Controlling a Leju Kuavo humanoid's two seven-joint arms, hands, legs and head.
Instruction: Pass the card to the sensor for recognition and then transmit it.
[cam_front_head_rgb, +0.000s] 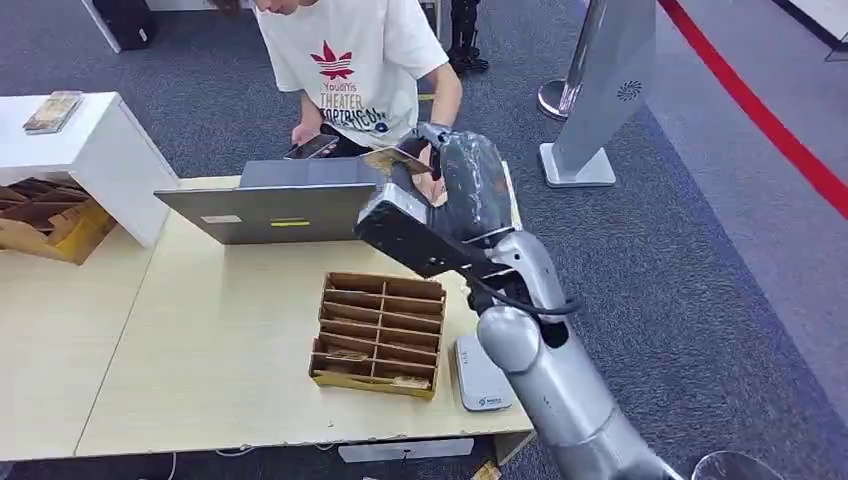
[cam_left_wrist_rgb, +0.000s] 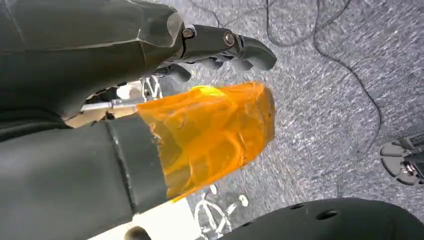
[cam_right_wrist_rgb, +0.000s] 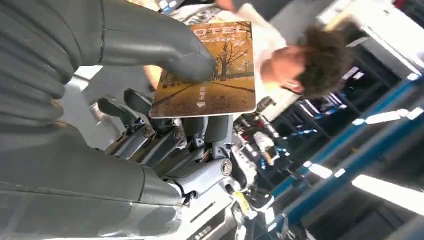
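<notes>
Right hand (cam_right_wrist_rgb: 165, 100): thumb and fingers pinch the card (cam_right_wrist_rgb: 207, 70), upper centre of the head view, near the person (cam_front_head_rgb: 355, 60).
Sensor (cam_front_head_rgb: 480, 375): lower right; scan probably done.
Left: handover.

Evenly and brightly lit from overhead in the head view; soft, faint shadows under the table (cam_front_head_rgb: 200, 340) edge. Slightly soft throughout. Left wrist view sharp on the carpet (cam_left_wrist_rgb: 325, 75), with glare on the orange film (cam_left_wrist_rgb: 215, 130). Right wrist view backlit by bright ceiling lights (cam_right_wrist_rgb: 385, 190), background person (cam_right_wrist_rgb: 300, 65) blurred, card (cam_right_wrist_rgb: 215, 70) print legible.
</notes>
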